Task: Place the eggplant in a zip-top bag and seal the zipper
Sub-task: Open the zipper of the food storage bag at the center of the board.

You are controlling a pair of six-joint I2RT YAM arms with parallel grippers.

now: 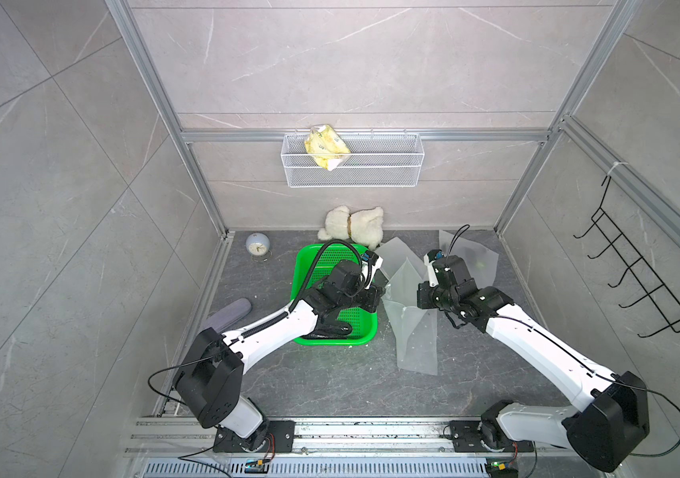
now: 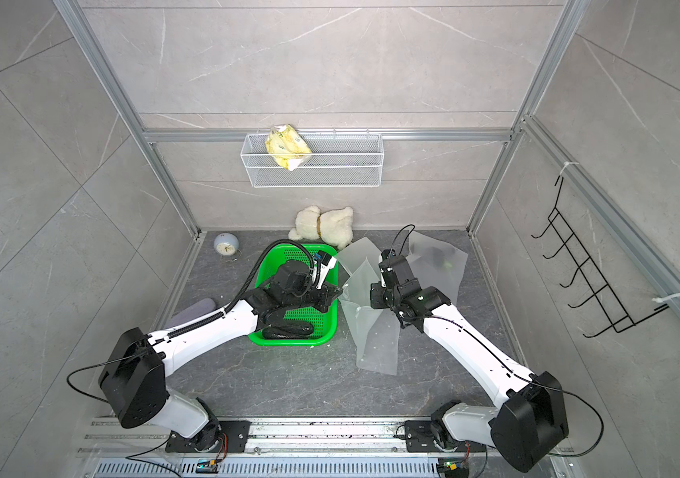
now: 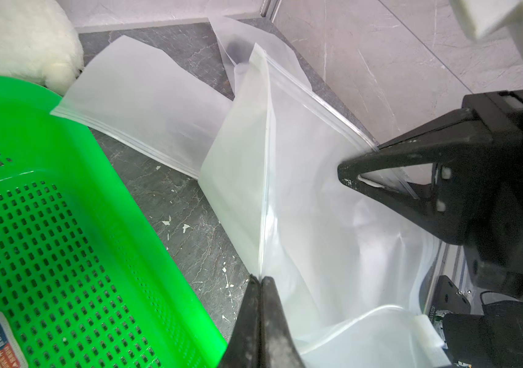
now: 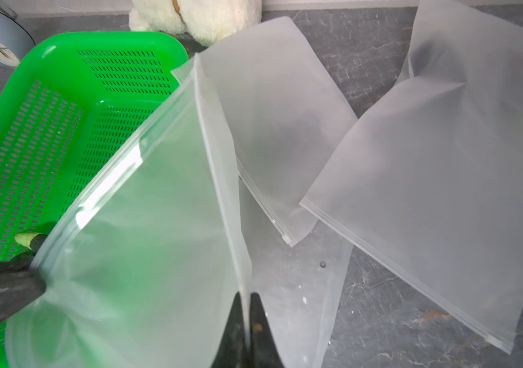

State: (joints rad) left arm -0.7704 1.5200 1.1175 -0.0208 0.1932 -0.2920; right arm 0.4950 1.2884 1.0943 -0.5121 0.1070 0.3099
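Left pincer [image 3: 261, 280] was pinched together on one lip of the zip-top bag [image 3: 301, 191], and right pincer [image 4: 247, 296] was clamped on the opposite lip. The mouth was held raised between them while the bag's bottom trailed on the tabletop [image 1: 330, 385].

Eggplant [image 1: 325, 331] lay in the green basket [image 3: 94, 149], just beside the bag on the left arm's side and below that arm's wrist. Its long axis ran along the basket's near wall, crosswise to the bag. The left arm looked nearer, though it would probably have to let go of the lip to fetch it.

Textures:
- Eggplant: slender, glossy, near-black, with a green stem end.
- Bag: frosted limp film with a ridged zipper strip.
- Basket: rigid perforated plastic.
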